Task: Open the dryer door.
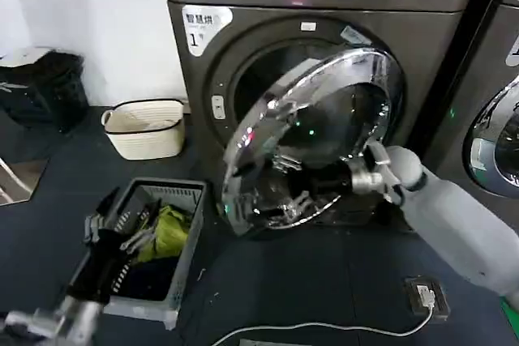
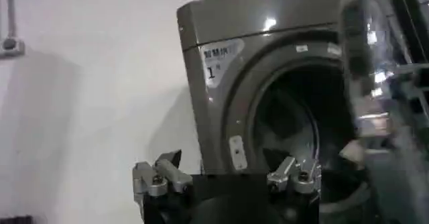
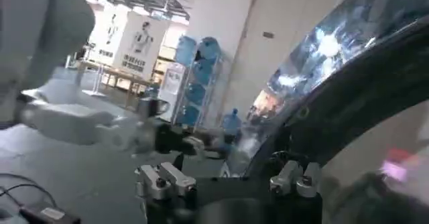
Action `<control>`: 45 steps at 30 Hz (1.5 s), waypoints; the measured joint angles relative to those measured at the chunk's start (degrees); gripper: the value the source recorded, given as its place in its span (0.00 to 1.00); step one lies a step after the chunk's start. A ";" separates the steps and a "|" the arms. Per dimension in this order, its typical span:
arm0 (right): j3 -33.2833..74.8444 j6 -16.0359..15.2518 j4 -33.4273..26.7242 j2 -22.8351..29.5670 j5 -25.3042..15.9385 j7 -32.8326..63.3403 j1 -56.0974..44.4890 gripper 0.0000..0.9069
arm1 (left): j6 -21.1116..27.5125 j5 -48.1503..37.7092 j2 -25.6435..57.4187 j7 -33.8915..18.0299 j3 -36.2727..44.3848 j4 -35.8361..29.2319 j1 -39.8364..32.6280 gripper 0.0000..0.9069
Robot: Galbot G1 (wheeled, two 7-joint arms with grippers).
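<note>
Chrome-ringed dryer door (image 1: 312,139) stands ajar, right gripper (image 1: 312,192) against it.

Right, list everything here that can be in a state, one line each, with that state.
dryer door: swung partly open, drum opening exposed behind it.
right gripper: at the door's glass face; open, fingers spread.
left gripper: open, empty, above the laundry basket.
laundry basket: on the floor, holding clothes.
white basket: upright by the wall, contents not visible.
neighbouring machine's door: looks shut.
</note>
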 joint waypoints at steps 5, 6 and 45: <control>3.60 0.48 1.75 -2.66 0.05 -1.50 -3.57 1.00 | 2.38 -3.06 5.55 -0.11 3.15 5.30 -8.97 1.00; 4.49 0.55 1.94 -3.17 0.04 -1.61 -4.45 1.00 | 2.82 -4.01 6.68 -0.13 3.86 6.59 -11.18 1.00; 101.03 11.33 20.71 11.86 4.12 4.99 -90.70 1.00 | -2.18 -4.81 9.20 11.70 52.27 28.41 -57.89 1.00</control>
